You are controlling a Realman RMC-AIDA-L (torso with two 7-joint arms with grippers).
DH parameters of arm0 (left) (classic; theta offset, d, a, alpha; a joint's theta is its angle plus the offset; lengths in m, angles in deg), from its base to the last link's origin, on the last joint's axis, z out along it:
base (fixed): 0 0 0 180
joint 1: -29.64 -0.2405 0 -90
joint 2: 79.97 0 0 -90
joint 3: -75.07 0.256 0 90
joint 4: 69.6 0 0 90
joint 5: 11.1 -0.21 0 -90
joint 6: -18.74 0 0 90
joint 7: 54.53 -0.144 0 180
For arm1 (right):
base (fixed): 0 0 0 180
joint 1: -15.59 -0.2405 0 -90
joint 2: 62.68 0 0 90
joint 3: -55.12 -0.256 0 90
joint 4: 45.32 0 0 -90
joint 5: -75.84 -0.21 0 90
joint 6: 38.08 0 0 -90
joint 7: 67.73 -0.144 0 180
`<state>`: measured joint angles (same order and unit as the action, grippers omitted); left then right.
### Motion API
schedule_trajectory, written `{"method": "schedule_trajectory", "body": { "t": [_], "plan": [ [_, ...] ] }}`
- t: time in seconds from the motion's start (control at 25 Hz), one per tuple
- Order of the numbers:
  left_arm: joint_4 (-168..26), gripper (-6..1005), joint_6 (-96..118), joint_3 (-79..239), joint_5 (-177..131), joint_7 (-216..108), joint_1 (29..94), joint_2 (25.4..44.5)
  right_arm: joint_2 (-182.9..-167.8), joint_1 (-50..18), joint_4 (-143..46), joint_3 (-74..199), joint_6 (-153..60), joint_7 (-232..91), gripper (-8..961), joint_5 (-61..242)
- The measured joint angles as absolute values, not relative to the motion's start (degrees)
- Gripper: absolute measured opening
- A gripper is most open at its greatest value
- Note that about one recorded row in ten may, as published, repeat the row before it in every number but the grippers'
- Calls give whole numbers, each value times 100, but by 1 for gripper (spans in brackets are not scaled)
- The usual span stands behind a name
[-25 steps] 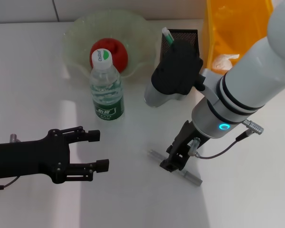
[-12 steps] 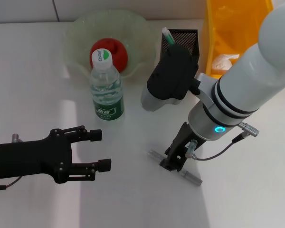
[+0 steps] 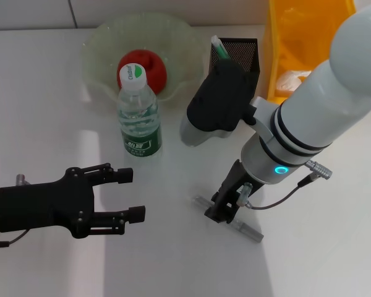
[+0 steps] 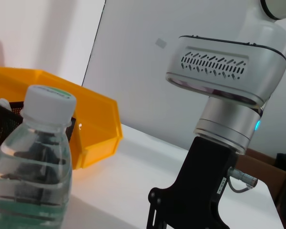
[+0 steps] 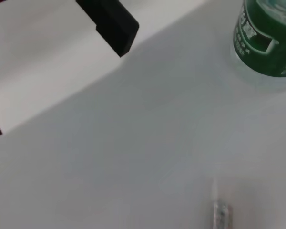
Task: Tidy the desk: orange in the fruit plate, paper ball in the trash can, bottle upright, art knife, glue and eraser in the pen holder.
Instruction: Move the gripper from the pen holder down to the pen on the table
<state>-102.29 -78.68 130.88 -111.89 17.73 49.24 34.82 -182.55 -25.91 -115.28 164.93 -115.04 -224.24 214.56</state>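
The orange (image 3: 143,69) lies in the pale-green fruit plate (image 3: 105,43). The bottle (image 3: 139,117) stands upright in front of the plate; it also shows in the left wrist view (image 4: 33,162) and the right wrist view (image 5: 269,43). The paper ball (image 3: 294,79) lies in the yellow trash can (image 3: 309,31). The art knife (image 3: 246,229), a thin clear-grey bar, lies flat on the desk (image 3: 43,111). My right gripper (image 3: 219,210) is down at the knife's middle. My left gripper (image 3: 131,194) is open and empty, low at the front left. The eraser is out of view.
The black mesh pen holder (image 3: 241,49) stands between plate and trash can, with a white, green-tipped stick (image 3: 217,46) in it. My right forearm (image 3: 309,117) reaches over the desk in front of the pen holder and trash can.
My right arm has shifted a little to the left, its gripper staying at the art knife. My left gripper has barely moved.
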Motion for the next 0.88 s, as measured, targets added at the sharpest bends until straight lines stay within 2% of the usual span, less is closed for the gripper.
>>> {"method": "schedule_trajectory", "body": {
  "t": [0.88],
  "plan": [
    [-10229,845,-7871,13052,-11176,1762,4918,3537,-18256,-2688,-11321,16606,-11397,-22487,208,21453]
  ]
}}
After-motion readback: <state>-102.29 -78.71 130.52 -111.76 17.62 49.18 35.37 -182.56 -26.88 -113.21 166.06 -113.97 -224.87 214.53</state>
